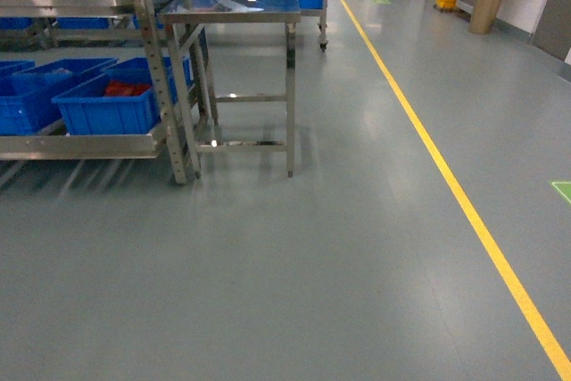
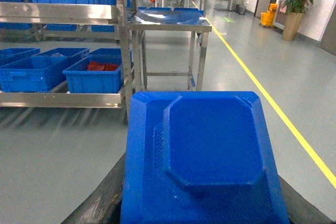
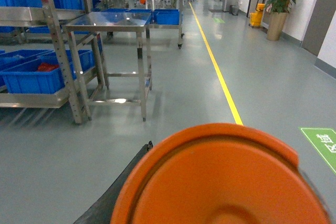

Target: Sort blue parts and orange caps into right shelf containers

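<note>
Even overhead light, soft glare on the steel tabletop [image 1: 234, 4], faint shadows beneath it, orange cap [image 3: 220, 182] blurred close-up.

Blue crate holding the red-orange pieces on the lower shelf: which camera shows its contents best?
Left wrist view: the bright-blue ribbed plastic crate faces the camera, red-orange contents visible. Head view shows it similarly; right wrist view only far left, partly behind the post.

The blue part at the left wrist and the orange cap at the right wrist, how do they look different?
The blue part is angular, with cut corners and a raised flat panel; the orange cap is round, with a curved rim. The part shows a ridged patch beside its panel, while the cap looks smooth. Both fill the bottom of their wrist view, close to the camera. Both claws show in part, each partly closed on its piece.
</note>
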`<state>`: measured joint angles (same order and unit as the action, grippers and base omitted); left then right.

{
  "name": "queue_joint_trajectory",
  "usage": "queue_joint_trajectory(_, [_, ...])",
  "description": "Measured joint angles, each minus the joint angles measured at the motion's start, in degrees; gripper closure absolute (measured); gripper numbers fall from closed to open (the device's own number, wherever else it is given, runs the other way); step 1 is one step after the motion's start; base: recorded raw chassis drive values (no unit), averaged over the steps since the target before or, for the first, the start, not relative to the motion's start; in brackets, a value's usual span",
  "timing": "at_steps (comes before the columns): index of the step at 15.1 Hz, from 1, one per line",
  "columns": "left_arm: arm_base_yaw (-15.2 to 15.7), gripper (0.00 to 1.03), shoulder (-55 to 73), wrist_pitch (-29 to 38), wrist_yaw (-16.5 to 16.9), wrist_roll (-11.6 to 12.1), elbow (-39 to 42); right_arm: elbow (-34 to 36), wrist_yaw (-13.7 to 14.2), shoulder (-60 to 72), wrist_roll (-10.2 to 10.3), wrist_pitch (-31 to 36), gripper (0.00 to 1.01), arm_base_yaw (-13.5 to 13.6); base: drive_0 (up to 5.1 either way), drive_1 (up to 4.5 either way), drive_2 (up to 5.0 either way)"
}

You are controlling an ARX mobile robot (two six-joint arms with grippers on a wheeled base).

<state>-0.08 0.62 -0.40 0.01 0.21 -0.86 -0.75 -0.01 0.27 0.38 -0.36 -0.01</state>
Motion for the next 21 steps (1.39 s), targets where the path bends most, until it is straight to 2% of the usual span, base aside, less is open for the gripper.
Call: queue_joint_trajectory(21, [0.00,0.60,0.00,0.04,0.04,0.00,0.00,0.00,0.00,0.00,0.00,-0.09,0.57,0.00,-0.1,4.25,-4.4])
